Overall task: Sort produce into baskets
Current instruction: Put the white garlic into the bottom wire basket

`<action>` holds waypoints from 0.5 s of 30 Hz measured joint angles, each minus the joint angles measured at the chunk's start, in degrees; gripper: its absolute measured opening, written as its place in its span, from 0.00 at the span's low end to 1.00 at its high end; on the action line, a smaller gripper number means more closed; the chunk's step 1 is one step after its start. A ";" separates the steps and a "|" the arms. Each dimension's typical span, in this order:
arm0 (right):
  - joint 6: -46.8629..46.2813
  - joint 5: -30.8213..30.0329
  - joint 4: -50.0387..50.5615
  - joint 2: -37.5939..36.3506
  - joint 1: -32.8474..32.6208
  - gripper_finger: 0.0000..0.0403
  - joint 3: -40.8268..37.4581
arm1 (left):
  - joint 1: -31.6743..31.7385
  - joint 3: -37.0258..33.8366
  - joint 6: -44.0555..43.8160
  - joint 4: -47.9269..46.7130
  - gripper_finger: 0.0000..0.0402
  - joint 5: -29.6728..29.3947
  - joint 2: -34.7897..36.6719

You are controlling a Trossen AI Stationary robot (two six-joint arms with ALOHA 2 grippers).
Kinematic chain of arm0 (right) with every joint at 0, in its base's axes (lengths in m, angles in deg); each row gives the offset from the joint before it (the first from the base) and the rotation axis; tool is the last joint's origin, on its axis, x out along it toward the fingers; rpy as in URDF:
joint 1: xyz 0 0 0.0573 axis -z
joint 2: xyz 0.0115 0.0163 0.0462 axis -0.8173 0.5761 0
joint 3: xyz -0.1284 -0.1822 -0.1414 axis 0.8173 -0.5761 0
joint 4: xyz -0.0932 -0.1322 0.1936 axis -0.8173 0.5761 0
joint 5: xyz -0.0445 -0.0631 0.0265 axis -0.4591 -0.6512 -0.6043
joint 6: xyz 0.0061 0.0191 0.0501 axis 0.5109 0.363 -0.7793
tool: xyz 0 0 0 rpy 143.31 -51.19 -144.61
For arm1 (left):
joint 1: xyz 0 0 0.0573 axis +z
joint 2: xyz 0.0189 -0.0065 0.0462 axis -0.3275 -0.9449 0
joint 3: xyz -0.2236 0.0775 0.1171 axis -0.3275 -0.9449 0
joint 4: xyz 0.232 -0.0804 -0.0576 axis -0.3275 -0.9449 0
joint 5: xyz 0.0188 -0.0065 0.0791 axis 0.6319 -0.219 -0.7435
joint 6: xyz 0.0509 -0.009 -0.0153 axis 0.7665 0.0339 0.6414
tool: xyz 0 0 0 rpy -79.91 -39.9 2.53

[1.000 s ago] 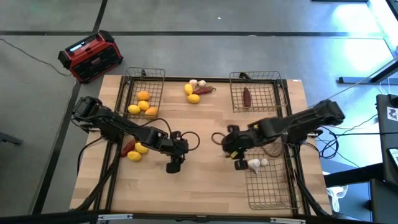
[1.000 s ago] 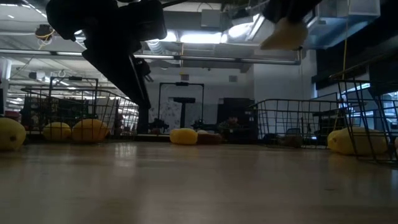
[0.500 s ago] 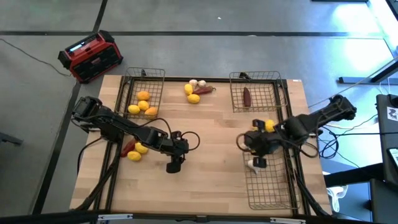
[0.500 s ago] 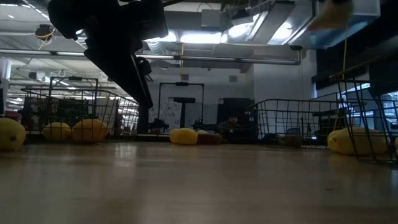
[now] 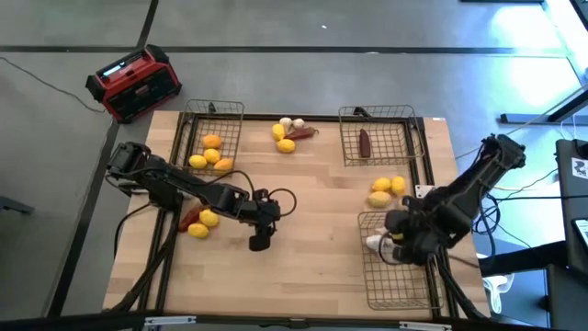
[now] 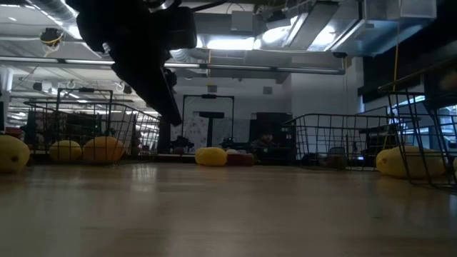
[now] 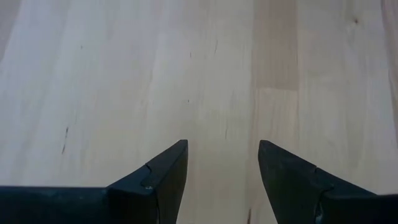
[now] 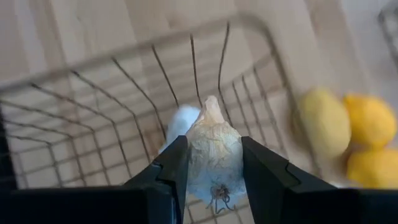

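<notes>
My right gripper (image 8: 213,142) hangs over the near right basket (image 5: 397,285), shut on a white garlic-like bulb (image 8: 213,155). Another white bulb (image 8: 178,121) lies on that basket's floor, below the held one. Three lemons (image 5: 386,190) rest on the table just beyond the basket. My left gripper (image 7: 222,148) stands open above bare wood at the table's middle (image 5: 259,242), with nothing between its fingers. The far left basket (image 5: 230,115) holds yellow and orange fruits; the far right basket (image 5: 390,152) holds a dark red piece (image 5: 365,142). My right gripper pinches the garlic-like bulb by its two bulging sides (image 8: 194,155) between its two fingers. The fingers come from above, slanting down. The bulb's pointed tip (image 8: 211,102) faces away into the basket and its rooty end faces the wrist. It hangs clear of the basket floor.
A small pile of lemons, white bulbs and a red piece (image 5: 288,133) lies at the far middle. Two lemons and a red piece (image 5: 199,222) lie near the left edge, under the left arm. A red-and-black box (image 5: 133,83) sits on the floor beyond the table.
My right gripper has carried the bulb from the table's middle toward the right and near edges, over the near right basket, rolling its wrist and sinking a little. It has left the low view. The bulb stays held.
</notes>
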 joint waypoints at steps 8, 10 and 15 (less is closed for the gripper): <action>-15.39 0.91 -1.68 0.03 -5.90 0.30 -9.07 | 0.93 0.00 -0.07 0.02 0.48 -0.03 0.00; -17.89 1.57 -2.78 0.03 -6.53 0.30 -10.62 | 0.90 0.00 -0.07 0.02 0.48 -0.03 0.00; -21.88 2.86 -5.85 0.03 -6.55 0.30 -14.07 | 0.90 0.00 -0.10 0.05 0.48 -0.05 0.00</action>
